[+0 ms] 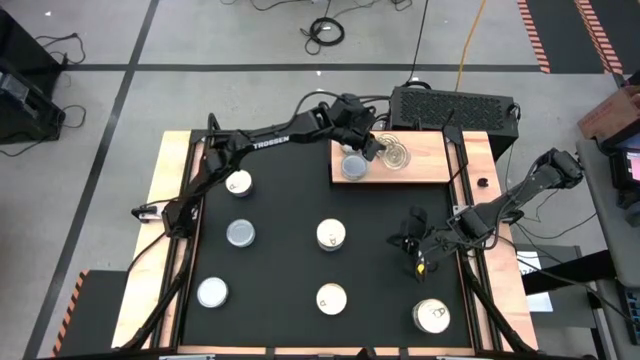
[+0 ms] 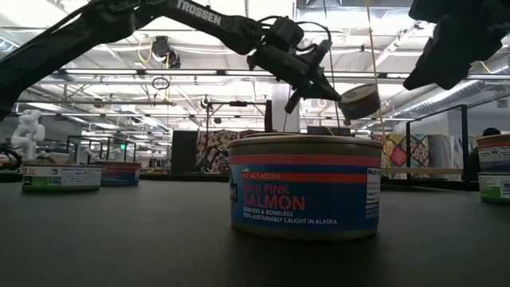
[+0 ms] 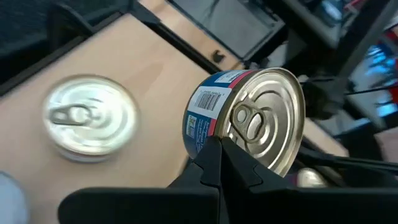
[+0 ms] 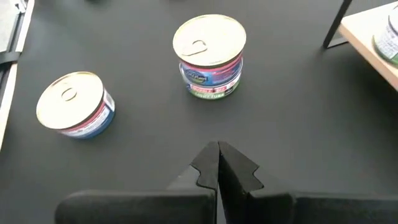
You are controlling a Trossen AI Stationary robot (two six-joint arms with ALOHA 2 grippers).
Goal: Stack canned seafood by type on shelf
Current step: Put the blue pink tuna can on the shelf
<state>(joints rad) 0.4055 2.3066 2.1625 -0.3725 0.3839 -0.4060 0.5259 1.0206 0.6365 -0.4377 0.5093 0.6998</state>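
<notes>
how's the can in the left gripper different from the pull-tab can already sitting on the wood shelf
The held can is lifted above the shelf, while the shelf can rests on the wood. The held can is tilted, showing its blue label; the shelf can sits flat, top up. The left gripper pinches the held can's rim; nothing touches the shelf can. Both have pull-tab tops.

In the left wrist view a can (image 3: 90,118) lying on the shelf (image 3: 155,68) is smeared by blur, its label unreadable, and another can (image 3: 12,199) is cut off at the picture's edge. In the right wrist view a can (image 4: 387,34) on the shelf is cut by the edge. From above, the left tool (image 1: 372,147) partly hides the can it holds
</notes>
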